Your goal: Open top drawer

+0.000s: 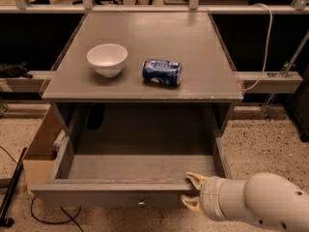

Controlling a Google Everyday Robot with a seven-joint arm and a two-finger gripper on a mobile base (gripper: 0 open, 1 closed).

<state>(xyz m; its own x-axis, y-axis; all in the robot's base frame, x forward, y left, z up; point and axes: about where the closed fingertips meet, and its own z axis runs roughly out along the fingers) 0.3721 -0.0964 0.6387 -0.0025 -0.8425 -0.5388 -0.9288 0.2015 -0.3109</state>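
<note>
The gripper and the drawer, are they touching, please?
Touching: the camera view shows the gripper with its jaws clamping the drawer front, right of the knob.

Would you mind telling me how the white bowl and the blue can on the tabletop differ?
The white bowl stands upright with its mouth up, while the blue can lies on its side. The bowl is plain white and wider; the can is blue with white print. Both rest, apart, on the grey tabletop above the pulled-out top drawer. The end effector is at the right of the drawer's front.
</note>
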